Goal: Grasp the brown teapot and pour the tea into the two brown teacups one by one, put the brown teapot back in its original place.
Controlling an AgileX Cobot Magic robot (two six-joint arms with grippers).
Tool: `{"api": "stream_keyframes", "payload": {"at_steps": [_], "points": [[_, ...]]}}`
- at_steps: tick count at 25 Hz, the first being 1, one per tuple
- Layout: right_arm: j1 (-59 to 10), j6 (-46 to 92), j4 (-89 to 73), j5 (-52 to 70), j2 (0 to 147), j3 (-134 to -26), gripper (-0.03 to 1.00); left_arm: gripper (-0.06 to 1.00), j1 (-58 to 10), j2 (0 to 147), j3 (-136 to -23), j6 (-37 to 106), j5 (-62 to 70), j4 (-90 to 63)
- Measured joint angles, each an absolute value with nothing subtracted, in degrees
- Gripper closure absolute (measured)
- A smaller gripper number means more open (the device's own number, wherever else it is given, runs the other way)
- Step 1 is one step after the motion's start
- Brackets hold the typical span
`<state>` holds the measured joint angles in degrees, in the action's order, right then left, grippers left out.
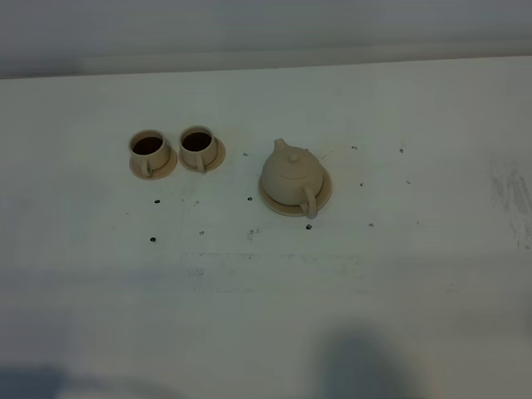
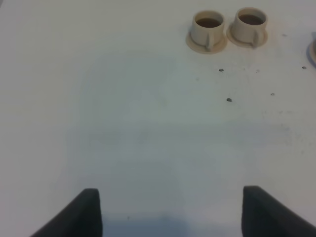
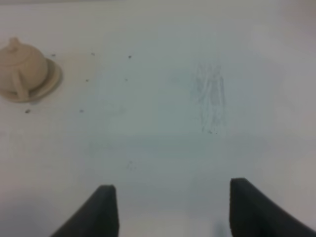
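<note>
Left claw [image 2: 170, 210]: your dark fingers stand wide apart and empty, low over the bare white counter [image 1: 249, 316].
Two small pale tan cylindrical teacups [image 2: 207, 29]: well ahead of your left claw and off to its right, each on its own little round saucer, side by side, both showing dark liquid inside; handles face your way.
Squat pale tan dome-shaped teapot with knobbed lid [image 1: 291, 173]: seated on the wider flat round pale tan saucer [image 1: 321, 199], far ahead of your right claw and to its left; loop handle turned toward you, likely so a claw can take it.
Right claw [image 3: 173, 207]: spread fully, nothing between the fingers, well clear of the teapot.
Judgement: both cups look filled and the pot is home.
</note>
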<state>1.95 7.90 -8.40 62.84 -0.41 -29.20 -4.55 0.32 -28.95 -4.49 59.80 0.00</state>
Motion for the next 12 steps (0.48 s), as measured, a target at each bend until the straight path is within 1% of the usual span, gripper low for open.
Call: {"api": "stream_keyframes", "payload": {"at_steps": [12], "points": [[1.9, 7.9, -9.5, 62.8, -0.4, -29.2, 0.45, 0.35, -4.5, 0.3, -28.9, -4.5, 59.8, 0.0]]}}
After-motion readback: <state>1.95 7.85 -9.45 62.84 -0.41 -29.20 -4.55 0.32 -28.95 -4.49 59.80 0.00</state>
